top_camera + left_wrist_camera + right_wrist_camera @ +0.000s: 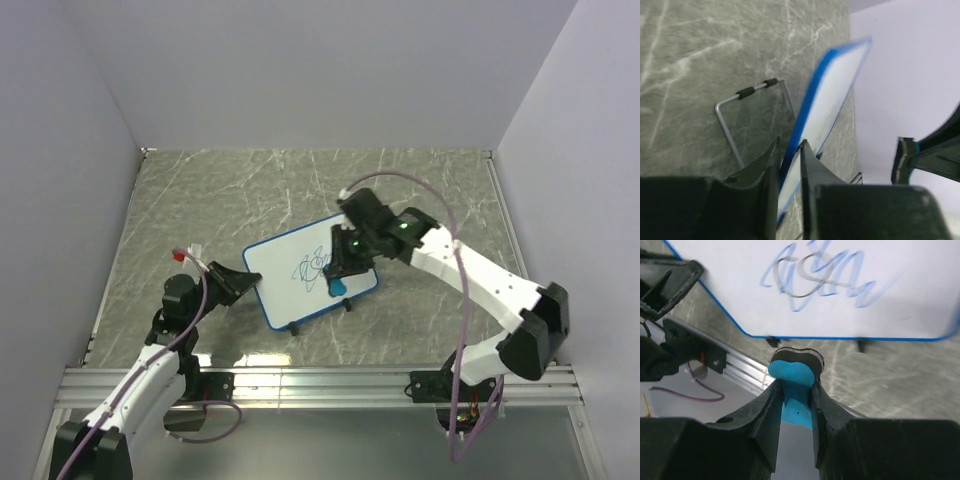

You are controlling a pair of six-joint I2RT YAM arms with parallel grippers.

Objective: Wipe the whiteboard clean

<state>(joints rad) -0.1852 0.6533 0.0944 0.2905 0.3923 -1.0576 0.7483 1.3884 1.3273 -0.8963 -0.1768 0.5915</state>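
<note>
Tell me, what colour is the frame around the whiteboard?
Blue. The whiteboard frame shows best in the left wrist view, as a thick edge.

A robot lab, set up like a small test box.
Two white and black robot arms, the left arm (150, 385) at the lower left and the right arm (490, 285) at the lower right, are bolted to a metal rail (320, 385) along the bottom of the frame. Plain pale walls (300, 70) close in the top and both sides around a grey stone-look table (200, 190). A purple cable (400, 177) loops off the right arm, and a small whiteboard (285, 265) sits in the middle.
</note>
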